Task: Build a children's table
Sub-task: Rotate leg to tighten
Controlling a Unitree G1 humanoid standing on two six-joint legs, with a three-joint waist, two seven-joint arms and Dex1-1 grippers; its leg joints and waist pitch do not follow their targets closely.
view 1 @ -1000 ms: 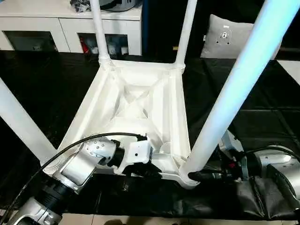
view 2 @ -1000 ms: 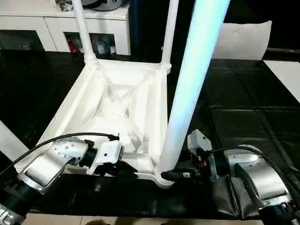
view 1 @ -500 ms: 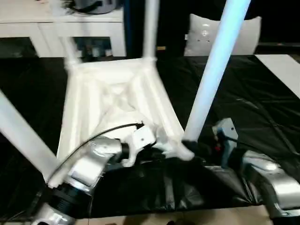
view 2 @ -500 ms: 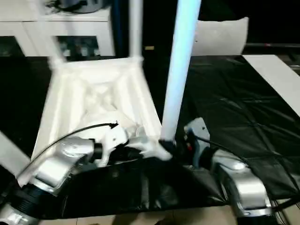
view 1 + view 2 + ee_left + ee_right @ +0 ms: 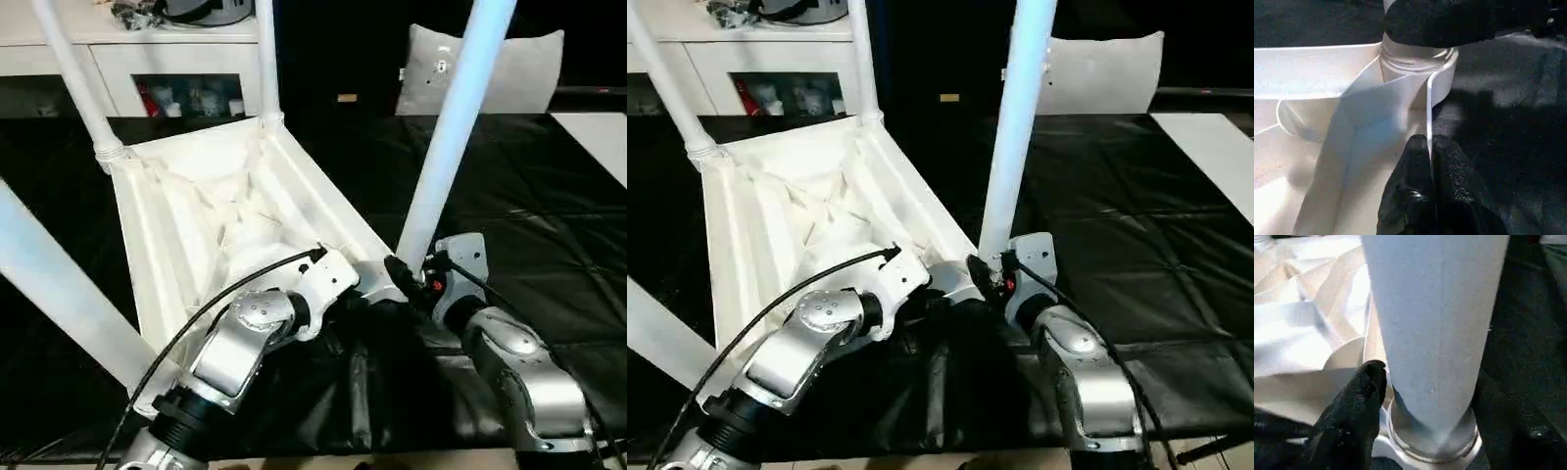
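The children's table lies upside down, its ribbed white top (image 5: 196,225) on the black cover and its legs pointing up. My left gripper (image 5: 345,294) is shut on the thin rim at the near right corner, and the two black fingers (image 5: 1413,196) pinch that edge. My right gripper (image 5: 404,276) sits at the base of the near right leg (image 5: 446,147), just above its socket (image 5: 1435,450). One black finger (image 5: 1359,401) lies against the leg's side; the other is hidden behind the leg. Two far legs (image 5: 265,59) and a near left leg (image 5: 59,294) also stand up.
The big black-covered work table (image 5: 549,215) stretches out to the right. A white cabinet (image 5: 176,59) with shelves stands behind it, and a grey cushion (image 5: 519,69) leans at the back right. A white surface (image 5: 598,137) shows at the right edge.
The tabletop has turned, its far end swinging left, and the near right corner has moved away from me. Both grippers went with that corner. The camera has shifted as well.
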